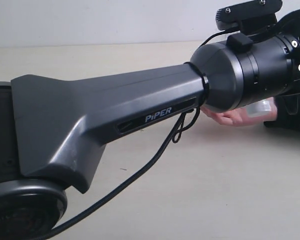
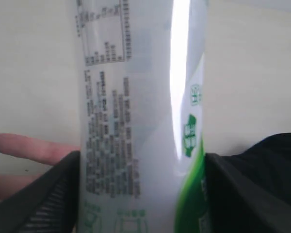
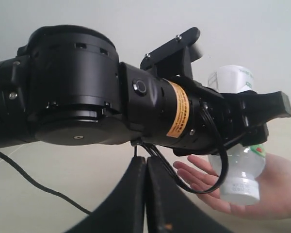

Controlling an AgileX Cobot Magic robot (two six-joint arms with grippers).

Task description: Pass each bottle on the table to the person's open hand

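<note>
The left fingers (image 2: pixel 48 194) pinch the green-white bottle (image 2: pixel 136 121) between them, just over the person's open hand (image 3: pixel 276 189); the right fingers (image 3: pixel 136 204) are pressed together.

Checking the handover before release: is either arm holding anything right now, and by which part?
The left gripper holds the green-white labelled bottle, fingers clamped on its labelled middle. The right gripper is shut on nothing.

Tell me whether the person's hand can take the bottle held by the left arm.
Probably yes: the bottle is right at the open hand, nothing between them, though the fingers grip it.
</note>
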